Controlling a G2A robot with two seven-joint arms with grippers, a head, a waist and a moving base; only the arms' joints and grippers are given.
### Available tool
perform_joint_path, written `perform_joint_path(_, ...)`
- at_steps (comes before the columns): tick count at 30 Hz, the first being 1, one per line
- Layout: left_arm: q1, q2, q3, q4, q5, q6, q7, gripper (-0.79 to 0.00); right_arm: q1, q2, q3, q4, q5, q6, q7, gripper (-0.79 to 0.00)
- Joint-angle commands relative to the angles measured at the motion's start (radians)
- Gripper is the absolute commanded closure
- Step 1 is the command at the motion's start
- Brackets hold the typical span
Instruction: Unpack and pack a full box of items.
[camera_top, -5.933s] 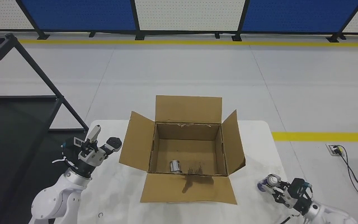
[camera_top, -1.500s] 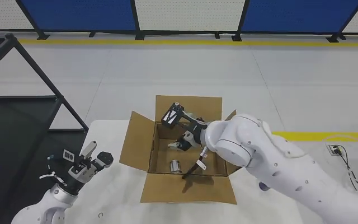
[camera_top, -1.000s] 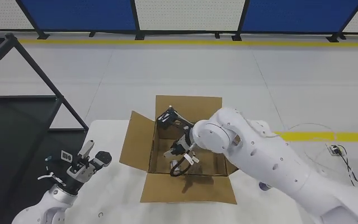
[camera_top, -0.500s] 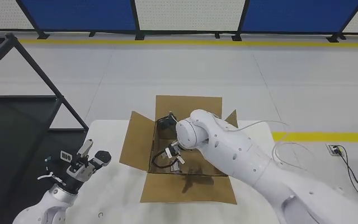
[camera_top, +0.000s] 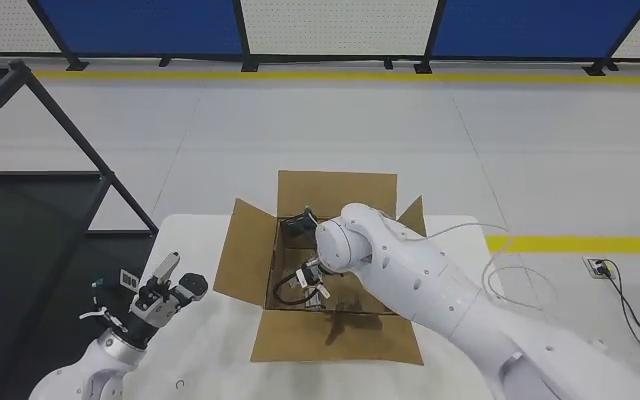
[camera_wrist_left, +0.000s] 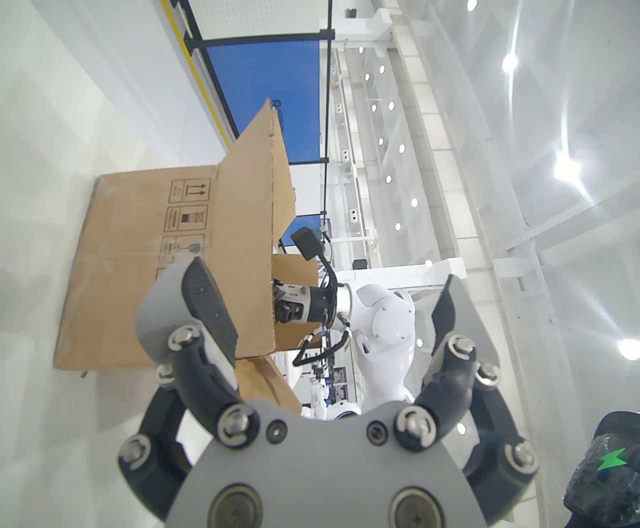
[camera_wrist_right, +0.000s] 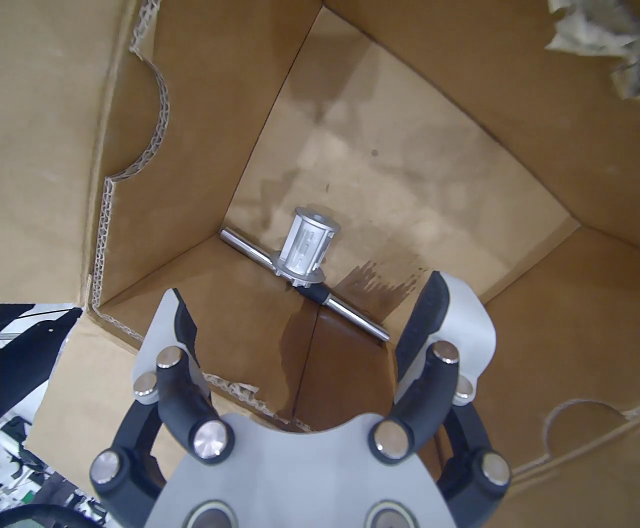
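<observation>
Where the cardboard box (camera_wrist_right: 400, 150) floor meets a wall, a small silver metal part (camera_wrist_right: 306, 245) sits: a ribbed drum with a flat rim, touching a thin shiny rod (camera_wrist_right: 350, 313) (joined or not, I cannot tell). The right gripper (camera_wrist_right: 305, 302) hangs above it inside the box, fingers wide apart, holding nothing. In the top view the part still shows by the right gripper. The left gripper (camera_wrist_left: 325, 295) is wide too, out beside the box by the white table (camera_top: 210, 350).

— What covers the right arm (camera_top: 420, 270)?
— Glossy white rounded shells; a thin black cable (camera_top: 288, 291) loops near its wrist.
— The left gripper (camera_wrist_left: 325, 285) and right gripper (camera_wrist_right: 306, 300)?
— Alike: grey plates, silver screws (camera_wrist_right: 209, 439), black links, white fingers with ribbed black pads (camera_wrist_left: 207, 305).
</observation>
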Motion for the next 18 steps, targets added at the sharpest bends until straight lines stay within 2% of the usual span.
perform_joint_path(1, -0.002, 0.001, 0.012, -0.003, 0.014, 0.004, -0.001, -0.785, -0.005, -0.018, -0.003, 0.031, 0.005, 0.015, 0.006, -0.785)
perform_joint_path(10, 0.01, 0.002, 0.036, -0.028, 0.025, -0.004, 0.0, -0.785, -0.02, -0.118, -0.017, 0.211, 0.011, 0.001, 0.002, -0.785)
perform_joint_path(18, 0.016, 0.004, 0.049, -0.032, 0.021, 0.0, -0.004, -0.785, -0.043, -0.194, -0.015, 0.342, -0.003, -0.011, -0.094, -0.785)
